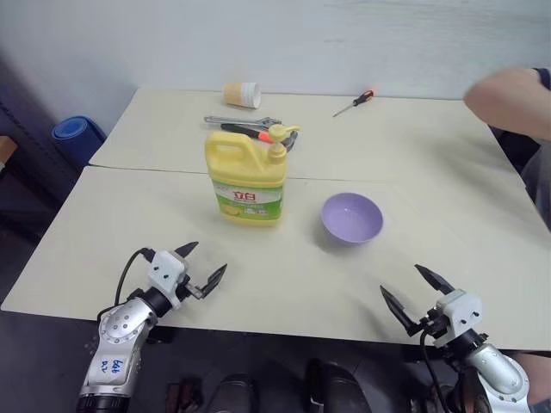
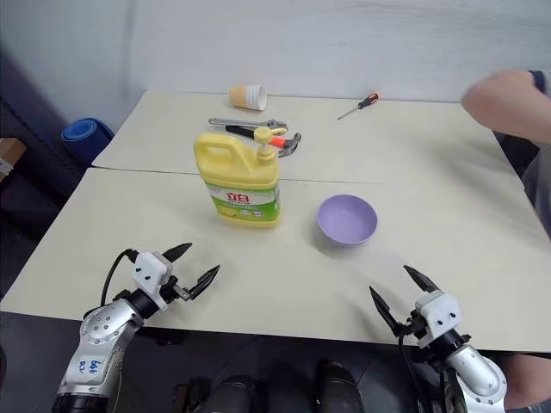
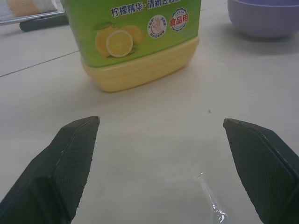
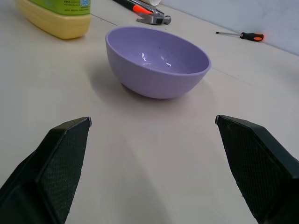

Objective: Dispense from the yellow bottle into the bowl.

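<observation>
Standing upright on table (image 1: pixel 155 224), yellow bottle (image 1: pixel 247 178) beside bowl (image 1: pixel 351 218); left gripper (image 1: pixel 200 264), right gripper (image 1: pixel 413 292) both spread wide, empty.

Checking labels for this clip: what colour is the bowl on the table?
The bowl is plain lavender purple, with no pattern. The right wrist view shows it best.

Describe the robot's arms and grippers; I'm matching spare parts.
Both arms are silver metal. The left gripper and right gripper each have two pointed black fingers on a white block, fed by a black cable. The left forearm carries a white sticker with blue writing.
</observation>
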Controlling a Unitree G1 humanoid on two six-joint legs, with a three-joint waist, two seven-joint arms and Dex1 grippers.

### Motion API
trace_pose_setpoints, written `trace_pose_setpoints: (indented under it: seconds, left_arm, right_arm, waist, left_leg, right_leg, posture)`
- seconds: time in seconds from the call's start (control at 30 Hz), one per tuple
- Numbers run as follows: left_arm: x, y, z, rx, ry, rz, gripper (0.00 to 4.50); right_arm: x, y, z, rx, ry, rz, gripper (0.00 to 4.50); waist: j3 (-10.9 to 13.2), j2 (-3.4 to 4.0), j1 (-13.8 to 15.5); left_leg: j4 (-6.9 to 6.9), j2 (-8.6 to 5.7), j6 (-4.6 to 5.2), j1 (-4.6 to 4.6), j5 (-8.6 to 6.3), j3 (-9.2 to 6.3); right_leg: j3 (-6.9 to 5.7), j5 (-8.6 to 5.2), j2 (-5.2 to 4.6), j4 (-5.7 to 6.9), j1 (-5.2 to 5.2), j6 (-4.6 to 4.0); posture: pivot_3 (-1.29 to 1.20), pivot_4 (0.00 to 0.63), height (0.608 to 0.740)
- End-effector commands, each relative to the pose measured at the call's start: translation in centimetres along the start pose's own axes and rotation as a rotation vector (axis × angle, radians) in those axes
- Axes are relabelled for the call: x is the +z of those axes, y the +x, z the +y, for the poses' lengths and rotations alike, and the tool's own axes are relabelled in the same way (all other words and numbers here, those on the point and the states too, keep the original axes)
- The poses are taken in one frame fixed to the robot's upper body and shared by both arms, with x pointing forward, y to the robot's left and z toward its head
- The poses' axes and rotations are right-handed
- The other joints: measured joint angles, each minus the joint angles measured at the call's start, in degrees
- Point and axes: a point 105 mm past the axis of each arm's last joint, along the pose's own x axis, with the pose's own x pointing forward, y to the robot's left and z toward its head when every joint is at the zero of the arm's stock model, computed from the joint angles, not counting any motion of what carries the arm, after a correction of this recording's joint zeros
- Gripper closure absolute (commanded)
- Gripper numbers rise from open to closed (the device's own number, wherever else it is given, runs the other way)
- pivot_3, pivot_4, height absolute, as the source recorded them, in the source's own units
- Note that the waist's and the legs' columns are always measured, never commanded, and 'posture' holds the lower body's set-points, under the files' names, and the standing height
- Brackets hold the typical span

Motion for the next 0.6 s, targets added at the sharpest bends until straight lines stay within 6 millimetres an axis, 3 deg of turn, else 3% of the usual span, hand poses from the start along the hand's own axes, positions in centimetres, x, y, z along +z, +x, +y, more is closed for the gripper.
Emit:
trace_pose_setpoints:
  seconds: [0.03,0.1,0.2,0.33,0.47,0.6]
  left_arm:
    - [0.9,0.0,-0.2,-0.037,-0.01,-0.027,0.0]
    - [2.1,-0.1,-0.2,-0.054,-0.072,-0.086,0.0]
    - [5.7,-1.9,-1.0,-0.279,-0.278,-0.181,0.0]
    - [8.0,-3.5,-1.3,-0.461,-0.227,-0.148,0.0]
    - [9.1,-3.1,-1.6,-0.519,-0.182,-0.149,0.0]
    - [9.8,-2.5,-1.8,-0.522,-0.162,-0.182,0.0]
  right_arm:
    - [1.2,-0.1,-0.5,-0.01,-0.011,-0.042,0.03]
    - [2.2,0.5,-0.4,0.022,-0.007,-0.074,0.03]
    - [5.2,3.1,0.6,0.175,0.038,-0.133,0.03]
    - [7.1,7.3,1.6,0.348,0.034,-0.075,0.03]
    - [6.1,10.9,1.9,0.396,0.022,0.043,0.03]
    - [4.3,13.2,2.5,0.435,0.005,0.152,0.03]
  waist:
    - [0.0,0.0,-0.01]
    - [0.0,0.0,-0.02]
    - [0.13,-0.13,-0.84]
    - [0.13,-0.12,-1.38]
    - [0.15,-0.05,-1.01]
    - [0.15,-0.09,-0.72]
  left_leg:
    - [0.0,0.0,0.0,0.0,0.0,0.0]
    - [0.0,0.0,0.0,0.0,0.0,0.0]
    - [0.04,0.02,-0.02,-0.01,0.02,0.01]
    - [0.06,0.07,-0.21,0.07,0.13,-0.11]
    - [0.06,0.05,-0.29,0.02,0.19,-0.18]
    - [0.06,-0.02,-0.22,-0.13,0.28,-0.18]
  right_leg:
    - [0.0,0.0,0.0,0.0,0.0,0.0]
    - [0.01,0.0,0.0,0.02,0.0,0.0]
    - [0.06,0.0,-0.01,0.14,-0.03,0.0]
    - [0.01,-0.06,-0.01,0.11,-0.01,-0.14]
    - [-0.1,-0.12,0.06,0.23,-0.04,-0.23]
    - [-0.16,-0.08,0.12,0.23,-0.03,-0.16]
  posture:
    - [0.0,0.15,0.74]
    - [0.0,0.15,0.74]
    - [0.0,0.15,0.74]
    - [0.0,0.15,0.74]
    - [0.0,0.15,0.74]
    - [0.0,0.15,0.74]
